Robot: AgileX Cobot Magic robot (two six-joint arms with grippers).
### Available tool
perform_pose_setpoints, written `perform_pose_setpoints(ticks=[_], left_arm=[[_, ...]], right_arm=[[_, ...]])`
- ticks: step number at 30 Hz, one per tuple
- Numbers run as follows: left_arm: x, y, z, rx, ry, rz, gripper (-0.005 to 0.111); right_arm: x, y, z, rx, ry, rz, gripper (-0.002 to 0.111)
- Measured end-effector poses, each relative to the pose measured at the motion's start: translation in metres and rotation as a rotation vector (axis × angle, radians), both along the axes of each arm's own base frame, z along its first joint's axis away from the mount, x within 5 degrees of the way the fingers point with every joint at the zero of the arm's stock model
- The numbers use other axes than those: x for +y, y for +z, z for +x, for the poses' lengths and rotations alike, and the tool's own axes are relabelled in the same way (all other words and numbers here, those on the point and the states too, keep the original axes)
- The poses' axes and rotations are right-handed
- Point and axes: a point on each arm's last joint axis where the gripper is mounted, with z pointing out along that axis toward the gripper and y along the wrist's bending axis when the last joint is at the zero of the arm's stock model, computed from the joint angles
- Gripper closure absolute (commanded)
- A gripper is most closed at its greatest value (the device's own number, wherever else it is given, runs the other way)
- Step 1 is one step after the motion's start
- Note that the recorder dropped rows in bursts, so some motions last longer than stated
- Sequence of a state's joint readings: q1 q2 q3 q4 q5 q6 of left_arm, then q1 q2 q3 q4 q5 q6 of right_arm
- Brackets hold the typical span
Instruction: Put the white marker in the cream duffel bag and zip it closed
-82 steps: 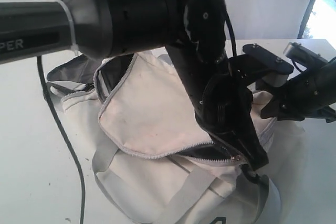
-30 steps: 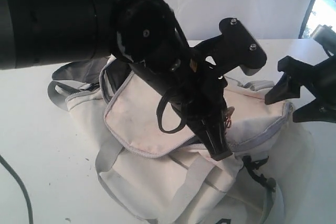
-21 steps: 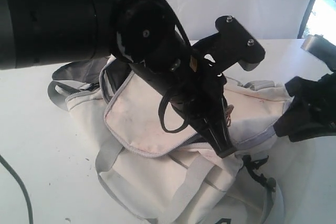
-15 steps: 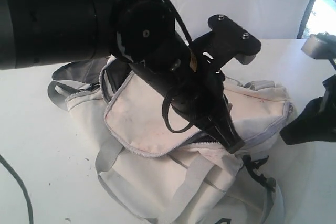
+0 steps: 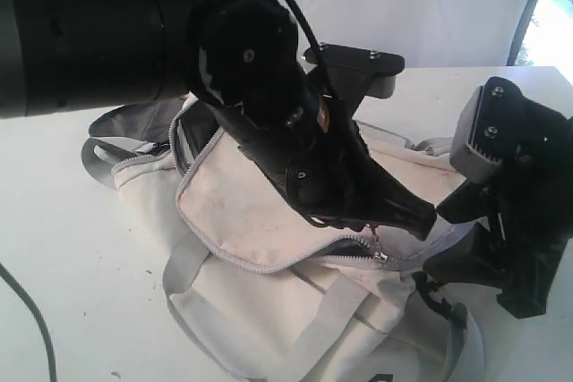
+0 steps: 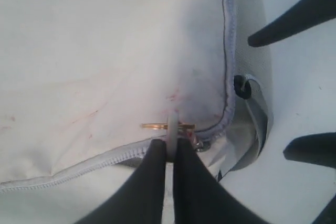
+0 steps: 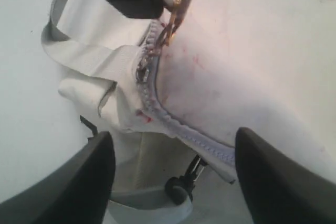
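The cream duffel bag (image 5: pixel 260 194) lies on the white table, and its grey zipper (image 5: pixel 269 267) runs along the front of the top flap. My left gripper (image 6: pixel 171 142) is shut on the white zipper pull tab (image 6: pixel 171 124), next to a gold ring (image 6: pixel 157 126) near the bag's right end. In the exterior view the left gripper (image 5: pixel 421 218) points down to the right over the bag. My right gripper (image 7: pixel 173 137) stands open astride that end of the bag (image 7: pixel 252 51), holding nothing; it shows too as the right gripper (image 5: pixel 448 239). The white marker is out of view.
A black buckle (image 7: pixel 178 187) on grey webbing (image 7: pixel 152 208) hangs below the bag's end between the right fingers. A webbing handle strap (image 5: pixel 313 328) crosses the bag's front. A black cable (image 5: pixel 27 310) lies at the left on the table (image 5: pixel 72 248).
The left gripper has slid with the zipper pull a little to the left. The right gripper has swung in from the right and risen over the bag's right end.
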State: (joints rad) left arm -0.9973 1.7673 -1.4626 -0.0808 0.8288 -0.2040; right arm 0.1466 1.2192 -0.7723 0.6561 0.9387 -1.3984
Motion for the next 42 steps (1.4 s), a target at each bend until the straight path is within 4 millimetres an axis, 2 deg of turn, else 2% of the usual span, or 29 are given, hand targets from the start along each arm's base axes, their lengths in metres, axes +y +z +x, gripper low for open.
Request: perform_pose_setpoints(ticks=[8,12,19,26,36,42], left_arm=[[0.011,0.009,0.018,-0.001,0.11,-0.077,0.107],[0.01,0.01,0.017,0.028,0.139,-0.095,0.107],[0.011,0.01,0.019,0.072,0.18,-0.126,0.107],[0.02,0.012,0.033,0.152,0.265,-0.19,0.107],[0.017,0.014,0.03,0.239,0.297,-0.251,0.107],[0.015,0.015,0.028,0.283,0.309,-0.279,0.107]], right_arm=[[0.012,-0.004,0.0,-0.05,-0.003,0.025,0.049],[0.019,-0.002,0.001,-0.104,0.02,0.033,0.057],[0.021,-0.001,0.003,-0.12,0.009,0.048,0.057],[0.021,-0.003,0.002,-0.117,0.007,0.05,0.057],[0.021,-0.003,0.002,-0.166,0.061,0.031,0.057],[0.02,-0.011,0.0,-0.166,0.066,0.016,0.057]])
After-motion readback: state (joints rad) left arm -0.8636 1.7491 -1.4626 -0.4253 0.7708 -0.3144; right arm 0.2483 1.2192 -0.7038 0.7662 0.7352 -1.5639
